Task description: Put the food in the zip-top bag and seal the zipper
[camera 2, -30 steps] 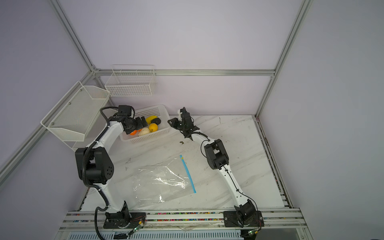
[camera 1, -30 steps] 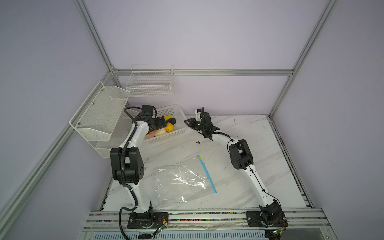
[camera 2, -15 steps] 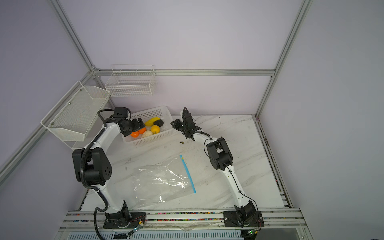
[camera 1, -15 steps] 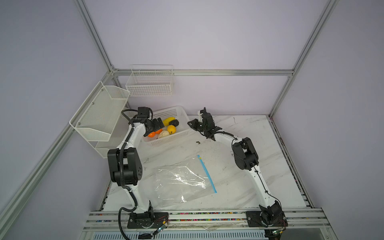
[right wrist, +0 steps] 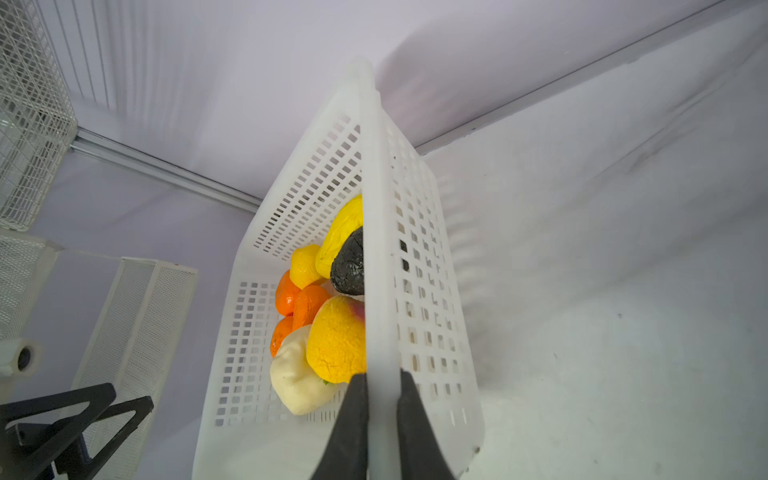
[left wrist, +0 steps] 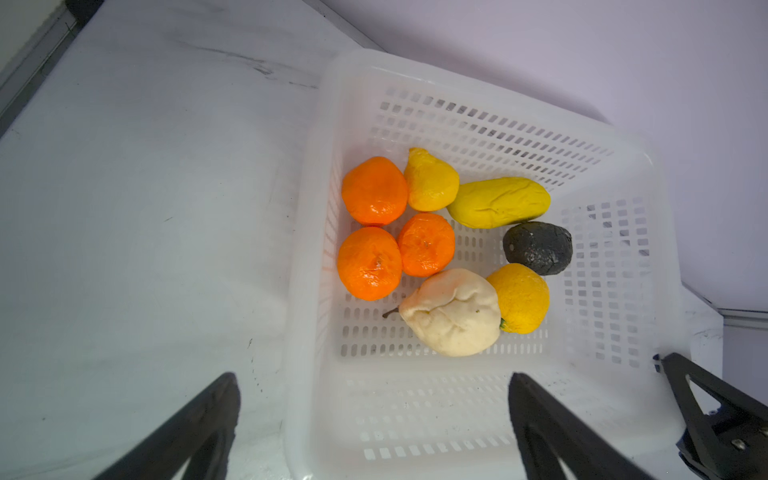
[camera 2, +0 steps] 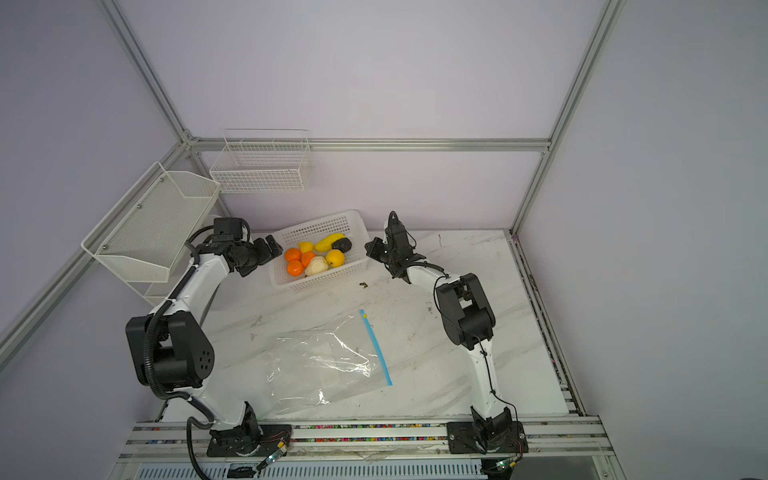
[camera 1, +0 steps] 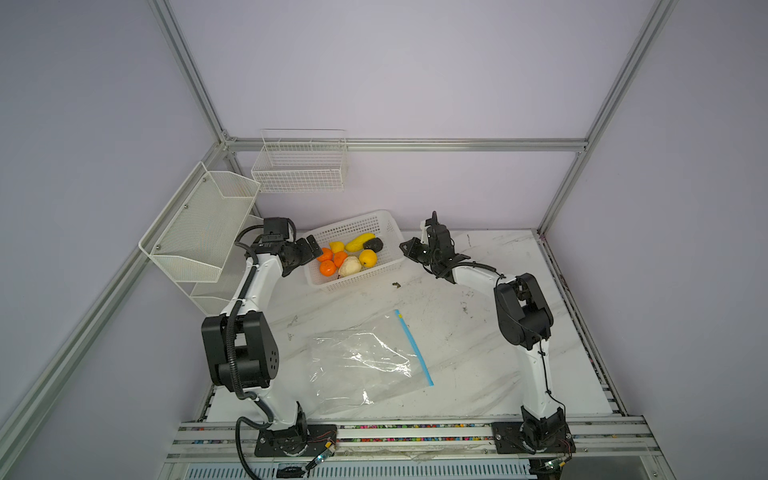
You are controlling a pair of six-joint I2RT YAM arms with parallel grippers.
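At the basket point(right wrist: 369, 166) rim, right jaws pinch its wall — left jaws spread wide.

We see a white basket point(camera 1: 365, 276) lying between the left claw point(camera 1: 309, 253) and the right claw point(camera 1: 405, 248), with its rim at that end pinched in the right one. A dark scrap point(camera 1: 396, 284) lies on the marble table point(camera 1: 478, 353) near the right claw. Outward of the left claw hangs a mesh shelf point(camera 1: 199, 232), and beyond it, higher on the back wall, a wire rack point(camera 1: 301, 174).
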